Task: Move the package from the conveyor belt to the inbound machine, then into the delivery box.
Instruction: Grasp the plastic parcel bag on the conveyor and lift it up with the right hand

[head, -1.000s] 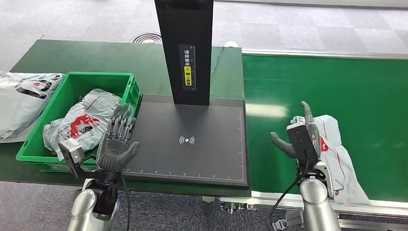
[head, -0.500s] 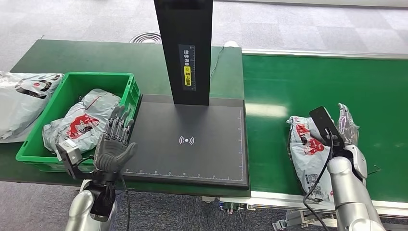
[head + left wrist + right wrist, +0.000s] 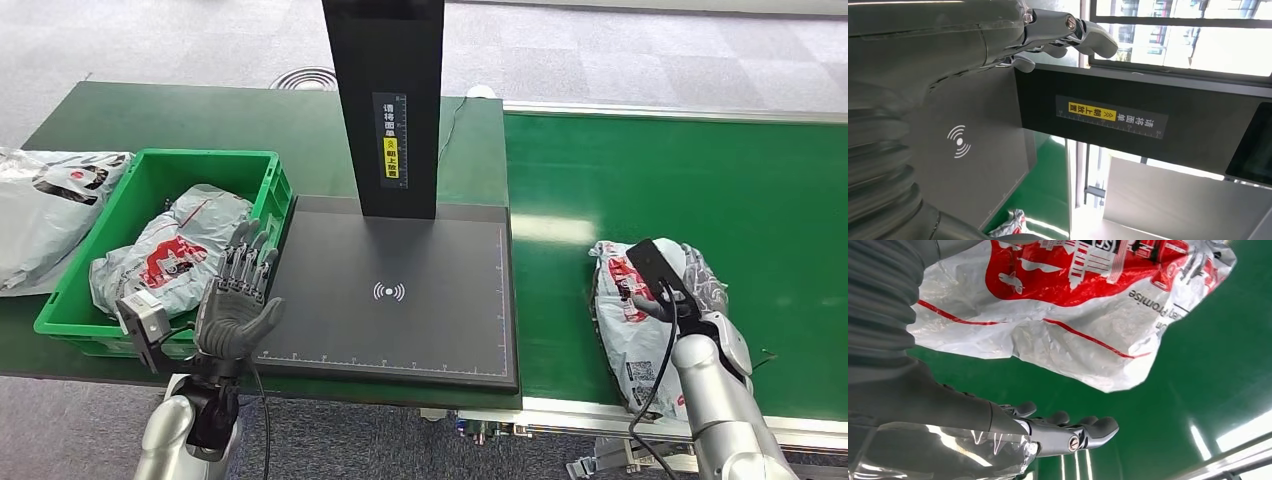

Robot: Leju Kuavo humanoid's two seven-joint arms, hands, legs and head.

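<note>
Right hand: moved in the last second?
Yes. The right hand swung from beside the package to over it, slightly farther from the black scanner pad and closer to the belt's near rail.

You see a package (image 3: 640, 330) of thin, crinkled plastic film, grey-white with red print and a glossy sheen, lying on the belt (image 3: 700, 180), whose green surface looks smooth with soft light glare. Left of the belt, the scanner pad (image 3: 400, 300) is matt black and smooth, and its upright post (image 3: 385, 90) has the same dull black finish with a glossy label. Left of the pad, the crate (image 3: 150, 165) is hard green plastic with a slight shine, holding more crinkled film bags (image 3: 165, 255). The right hand (image 3: 1063, 432) shows smooth grey plastic and bare metal; the left hand (image 3: 238, 305) looks dark and matt. The floor (image 3: 620, 50) is rough grey carpet.
</note>
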